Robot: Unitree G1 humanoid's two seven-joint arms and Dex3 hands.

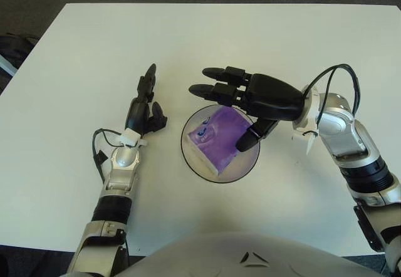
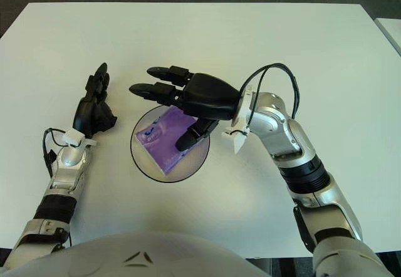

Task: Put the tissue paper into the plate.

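Right hand (image 1: 241,104) over the plate (image 1: 191,158), fingers spread, gripping nothing; purple tissue paper (image 1: 219,139) flat in the plate just beneath the thumb. Left hand (image 1: 145,109) off to the plate's left, fingers loosely extended.

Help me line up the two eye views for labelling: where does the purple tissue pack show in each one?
Left eye view: the purple tissue pack lies in the plate, just right of the picture's centre, below the right hand.
Right eye view: the same pack sits left of centre, again in the plate.
Shared landmark: the right hand's open fingers spread over the plate's far rim in both views.
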